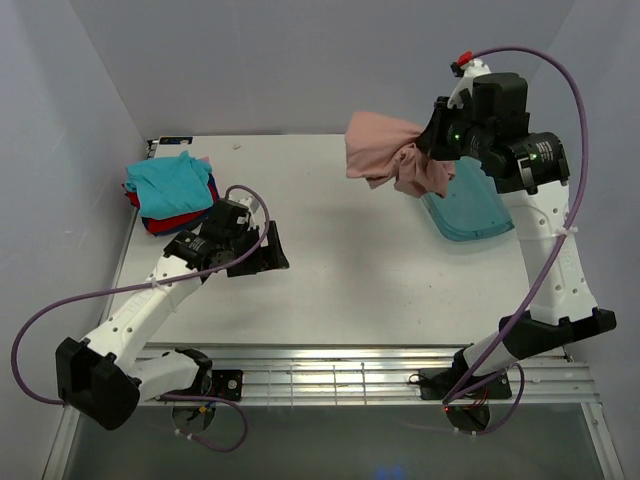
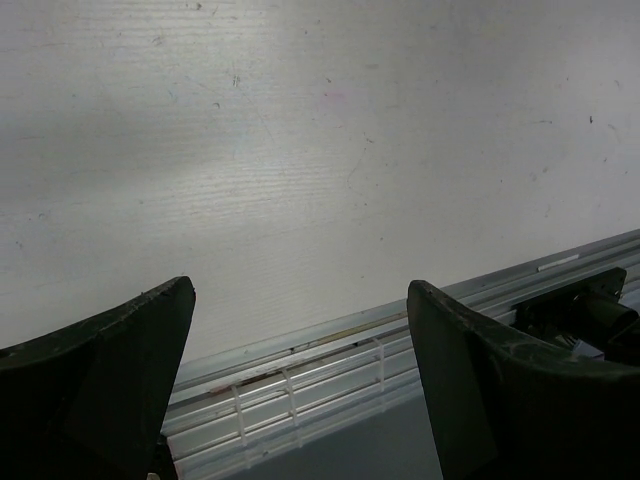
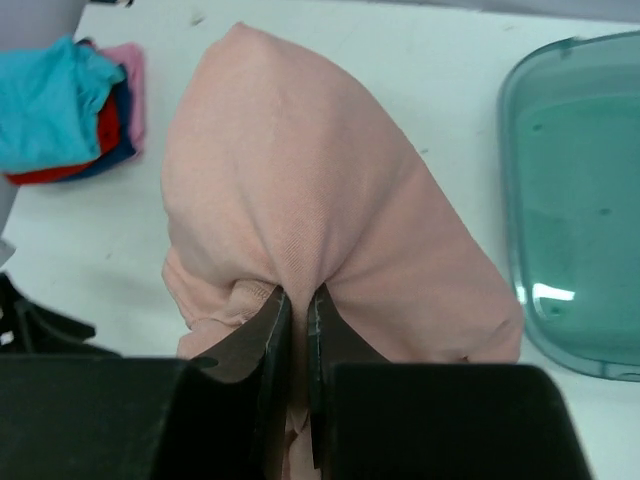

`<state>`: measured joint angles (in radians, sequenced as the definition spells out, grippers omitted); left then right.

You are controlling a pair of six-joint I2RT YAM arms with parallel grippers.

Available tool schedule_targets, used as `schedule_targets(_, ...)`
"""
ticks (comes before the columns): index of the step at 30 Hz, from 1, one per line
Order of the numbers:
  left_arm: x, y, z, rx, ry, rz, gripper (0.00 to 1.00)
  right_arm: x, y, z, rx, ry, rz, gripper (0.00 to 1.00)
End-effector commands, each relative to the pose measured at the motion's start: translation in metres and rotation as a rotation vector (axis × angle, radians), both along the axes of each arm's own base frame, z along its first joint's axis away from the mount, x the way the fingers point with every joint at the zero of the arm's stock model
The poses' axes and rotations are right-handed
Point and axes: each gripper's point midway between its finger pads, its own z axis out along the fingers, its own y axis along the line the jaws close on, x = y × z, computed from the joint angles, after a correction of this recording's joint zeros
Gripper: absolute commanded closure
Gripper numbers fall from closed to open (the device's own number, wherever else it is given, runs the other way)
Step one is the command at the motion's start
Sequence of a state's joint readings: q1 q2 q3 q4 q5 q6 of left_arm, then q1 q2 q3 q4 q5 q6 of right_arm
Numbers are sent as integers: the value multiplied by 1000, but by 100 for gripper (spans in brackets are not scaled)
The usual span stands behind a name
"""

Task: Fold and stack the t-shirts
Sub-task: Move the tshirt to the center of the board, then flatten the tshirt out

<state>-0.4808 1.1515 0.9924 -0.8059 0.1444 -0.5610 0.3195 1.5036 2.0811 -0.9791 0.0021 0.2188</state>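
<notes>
The right gripper (image 3: pixel 297 300), jaws pinching the dusty-pink t-shirt (image 1: pixel 380 152), is dangling the light, limp cloth over the far right of the table (image 1: pixel 340 250), the left gripper (image 2: pixel 300 290) hovering spread wide; shoulder seams would likely offer surer holds.

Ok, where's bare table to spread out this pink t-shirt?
The widest bare stretch of table is the centre, bordered by the open left gripper, the plastic tray and the near edge. The far strip between the folded shirt stack and the pink t-shirt hanging from the right gripper is also bare. Crowded: far-left corner, right edge.
</notes>
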Motion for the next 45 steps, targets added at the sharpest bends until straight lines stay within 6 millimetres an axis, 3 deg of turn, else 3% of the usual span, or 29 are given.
schedule_targets(1,0,6,17,-26,-74,44,2,-30,43,-23,113,125,155,92)
schedule_targets(3,-2,7,20,-38,-85,58,2,-48,49,-48,115,182,176,75)
schedule_targets(4,-4,7,19,-45,-81,60,2,-56,48,-102,70,308,162,61)
schedule_targets(5,-7,6,19,-55,-75,58,2,-61,49,-123,50,336,163,40)
schedule_targets(7,-10,6,20,-78,-72,70,2,-78,39,-162,-7,400,136,32)
schedule_targets(8,-12,6,19,-81,-70,75,2,-93,34,-195,-49,462,131,29)
schedule_targets(11,-16,7,16,-93,-56,88,2,-115,27,-229,-125,508,126,28)
schedule_targets(16,-18,5,8,-103,-28,101,2,-141,60,-228,-87,451,311,40)
schedule_targets(20,-17,7,9,-110,-29,136,2,-169,105,-239,-119,443,488,46)
schedule_targets(22,-18,9,9,-112,-31,148,2,-178,129,-240,-123,432,548,46)
schedule_targets(24,-20,10,10,-123,-37,164,2,-179,145,-257,-169,462,570,46)
schedule_targets(25,-21,11,11,-127,-40,171,2,-184,159,-256,-178,450,603,46)
schedule_targets(26,-23,12,11,-132,-43,176,2,-184,168,-272,-219,481,607,45)
schedule_targets(28,-25,14,10,-139,-37,191,2,-183,185,-276,-255,459,617,42)
schedule_targets(29,-27,15,12,-145,-41,196,2,-173,189,-291,-301,455,582,41)
schedule_targets(35,-39,24,15,-136,-43,216,2,-156,202,-319,-369,461,534,39)
schedule_targets(45,-56,43,16,-107,-53,258,2,-168,210,-371,-414,561,591,41)
